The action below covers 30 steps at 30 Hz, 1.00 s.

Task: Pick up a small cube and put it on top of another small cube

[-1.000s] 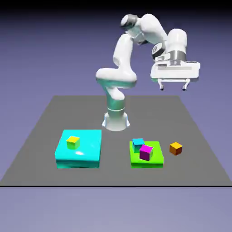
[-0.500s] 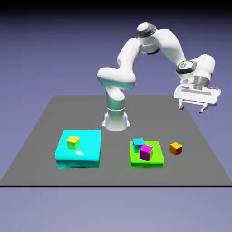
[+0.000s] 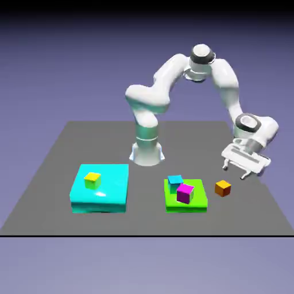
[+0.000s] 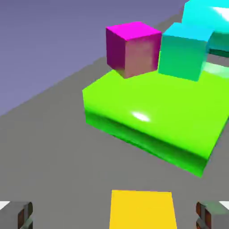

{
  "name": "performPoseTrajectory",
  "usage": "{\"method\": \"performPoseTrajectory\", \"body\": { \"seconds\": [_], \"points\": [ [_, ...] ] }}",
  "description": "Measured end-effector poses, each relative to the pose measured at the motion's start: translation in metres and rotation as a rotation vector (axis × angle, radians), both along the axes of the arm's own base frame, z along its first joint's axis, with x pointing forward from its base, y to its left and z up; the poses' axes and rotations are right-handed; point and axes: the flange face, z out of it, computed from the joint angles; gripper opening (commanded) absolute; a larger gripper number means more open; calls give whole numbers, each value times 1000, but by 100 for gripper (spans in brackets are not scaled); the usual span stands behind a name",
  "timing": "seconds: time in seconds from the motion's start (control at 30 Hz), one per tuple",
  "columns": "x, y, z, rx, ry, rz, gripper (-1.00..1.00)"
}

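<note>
Orange cube [image 4: 141, 209] below open claw [image 4: 114, 217] tips

We see a grey table [image 3: 57, 166] | left: yellow cube [image 3: 92, 180] on a cyan slab [image 3: 109, 192] | right: magenta cube [image 3: 185, 192] touching a teal cube [image 3: 175, 182] on a green slab [image 3: 198, 198]

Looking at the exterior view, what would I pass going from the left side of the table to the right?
Yellow cube on the cyan block → teal cube → magenta cube, both on the green block → small orange cube on the table → the robot's open hand.
</note>
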Motion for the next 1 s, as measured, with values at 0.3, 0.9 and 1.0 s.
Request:
{"method": "performPoseTrajectory", "body": {
  "seconds": [0.3,0.9,1.0],
  "points": [
    [9,-12,-20,0,-1,2,-100],
    [60,-213,114,0,-1,-9,-100],
    [67,-223,98,-2,-3,-9,-100]
  ]
}}
